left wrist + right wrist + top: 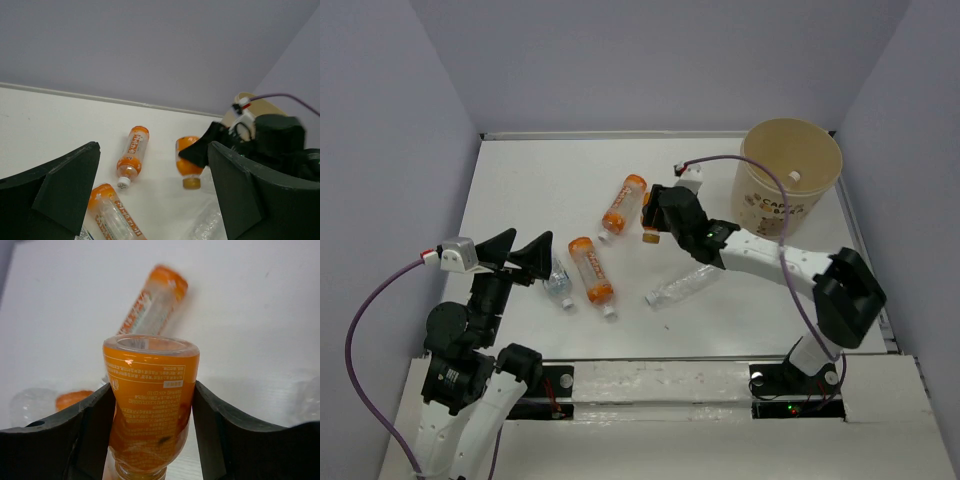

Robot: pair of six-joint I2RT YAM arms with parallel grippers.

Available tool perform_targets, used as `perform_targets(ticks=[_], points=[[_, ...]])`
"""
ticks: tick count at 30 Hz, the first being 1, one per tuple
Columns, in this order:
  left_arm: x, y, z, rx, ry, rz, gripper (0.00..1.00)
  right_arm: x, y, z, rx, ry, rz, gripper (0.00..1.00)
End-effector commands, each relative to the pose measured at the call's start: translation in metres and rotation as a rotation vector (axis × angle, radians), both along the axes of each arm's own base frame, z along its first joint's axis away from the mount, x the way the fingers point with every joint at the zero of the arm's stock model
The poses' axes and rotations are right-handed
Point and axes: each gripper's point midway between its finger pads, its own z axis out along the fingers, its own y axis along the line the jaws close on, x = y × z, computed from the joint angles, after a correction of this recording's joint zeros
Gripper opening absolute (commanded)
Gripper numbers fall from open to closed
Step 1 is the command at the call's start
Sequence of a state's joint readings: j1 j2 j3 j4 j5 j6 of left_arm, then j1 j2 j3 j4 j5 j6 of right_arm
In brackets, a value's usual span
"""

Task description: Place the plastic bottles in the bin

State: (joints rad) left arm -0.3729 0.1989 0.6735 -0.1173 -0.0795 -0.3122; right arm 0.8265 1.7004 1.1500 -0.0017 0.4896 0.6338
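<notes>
My right tool [653, 215] is pinching a small orange-labelled plastic bottle [150, 400] between its two dark fingers. It is held over the middle of the white tabletop [520, 180], with the round cream paper bin [760, 200] well apart at the far right corner. The wrist view shows the jaws pressed against both sides of the label.

My left tool [518, 250] hangs spread and empty near the front left, just beside a clear see-through bottle [558, 283].

A white cap [794, 177] shows inside the bin, so I judge at least one bottle is already in there, though I can't see more of it.

Four bottles lie on the tabletop: the clear one by my left tool, a second clear bottle [682, 287] under my right arm, an orange-labelled bottle [591, 270] between them, and another orange-labelled bottle [623, 203] just beside the held one.

I'd call the job early: one in hand, four left.
</notes>
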Motion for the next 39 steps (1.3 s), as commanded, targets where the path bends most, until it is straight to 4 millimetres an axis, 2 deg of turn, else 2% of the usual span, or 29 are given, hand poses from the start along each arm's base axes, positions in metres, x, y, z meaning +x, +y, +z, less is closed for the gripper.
perform_targets(ticks=[1, 2, 3, 4, 6, 7, 9, 10, 11, 14, 15, 16, 18, 19, 22, 25, 28, 30, 31, 32, 34, 35, 36, 37, 38, 39], points=[[-0.002, 0.000, 0.010, -0.002, -0.047, -0.002, 0.99, 0.008, -0.060, 0.173, 0.044, -0.384, -0.132, 0.42], [-0.002, 0.001, 0.010, -0.002, -0.049, -0.001, 0.99, 0.009, -0.078, 0.191, -0.031, -0.433, -0.152, 0.42], [-0.003, 0.001, 0.010, -0.002, -0.049, -0.002, 0.99, 0.012, -0.100, 0.222, -0.035, -0.487, -0.216, 0.42], [-0.004, 0.001, 0.012, -0.004, -0.056, -0.003, 0.99, 0.018, -0.138, 0.247, -0.050, -0.529, -0.297, 0.42], [-0.006, 0.002, 0.012, -0.007, -0.060, -0.001, 0.99, 0.025, -0.187, 0.279, -0.106, -0.590, -0.400, 0.41], [-0.008, 0.004, 0.013, -0.009, -0.066, 0.004, 0.99, 0.032, -0.228, 0.289, -0.146, -0.611, -0.501, 0.41], [-0.008, 0.004, 0.013, -0.010, -0.067, 0.006, 0.99, 0.034, -0.268, 0.302, -0.221, -0.624, -0.606, 0.41], [-0.009, 0.005, 0.014, -0.012, -0.071, 0.006, 0.99, 0.038, -0.293, 0.302, -0.247, -0.620, -0.666, 0.41], [-0.010, 0.005, 0.015, -0.011, -0.074, 0.008, 0.99, 0.038, -0.307, 0.305, -0.296, -0.624, -0.691, 0.41], [-0.010, 0.004, 0.015, -0.011, -0.078, 0.002, 0.99, 0.048, -0.337, 0.303, -0.354, -0.633, -0.768, 0.41], [-0.011, 0.004, 0.015, -0.009, -0.078, -0.002, 0.99, 0.058, -0.353, 0.295, -0.398, -0.617, -0.800, 0.42], [-0.011, 0.004, 0.016, -0.008, -0.080, 0.000, 0.99, 0.063, -0.359, 0.296, -0.415, -0.612, -0.815, 0.43], [-0.011, 0.003, 0.014, -0.005, -0.073, -0.005, 0.99, 0.073, -0.367, 0.283, -0.462, -0.574, -0.829, 0.47], [-0.011, 0.003, 0.015, -0.007, -0.076, -0.007, 0.99, 0.075, -0.366, 0.280, -0.476, -0.567, -0.817, 0.59], [-0.011, 0.003, 0.015, -0.006, -0.076, -0.006, 0.99, 0.075, -0.359, 0.270, -0.452, -0.543, -0.761, 0.82], [-0.010, 0.001, 0.014, -0.006, -0.073, -0.013, 0.99, 0.069, -0.354, 0.276, -0.380, -0.555, -0.744, 0.88], [-0.008, 0.000, 0.013, -0.004, -0.066, -0.013, 0.99, 0.070, -0.326, 0.281, -0.288, -0.545, -0.631, 0.88], [-0.005, 0.000, 0.011, -0.001, -0.055, -0.009, 0.99, 0.064, -0.268, 0.284, -0.251, -0.564, -0.462, 0.84], [-0.004, 0.000, 0.011, -0.002, -0.052, -0.006, 0.99, 0.059, -0.241, 0.276, -0.265, -0.562, -0.400, 0.84], [-0.003, 0.001, 0.010, -0.001, -0.049, 0.001, 0.99, 0.046, -0.180, 0.273, -0.290, -0.591, -0.261, 0.84], [0.002, 0.006, 0.008, -0.007, -0.029, 0.033, 0.99, 0.033, -0.123, 0.251, -0.283, -0.564, -0.132, 0.82], [0.003, 0.008, 0.006, -0.010, -0.018, 0.050, 0.99, 0.029, -0.091, 0.226, -0.292, -0.517, -0.046, 0.81], [0.006, 0.015, 0.002, -0.013, 0.001, 0.090, 0.99, 0.012, -0.048, 0.214, -0.217, -0.495, 0.051, 0.76], [0.009, 0.019, 0.001, -0.018, 0.012, 0.115, 0.99, 0.001, -0.017, 0.200, -0.188, -0.470, 0.152, 0.75], [0.010, 0.023, -0.001, -0.028, 0.024, 0.140, 0.99, -0.008, 0.006, 0.193, -0.169, -0.449, 0.205, 0.74], [0.012, 0.031, -0.004, -0.035, 0.042, 0.186, 0.99, -0.026, 0.047, 0.169, -0.162, -0.411, 0.310, 0.72]])
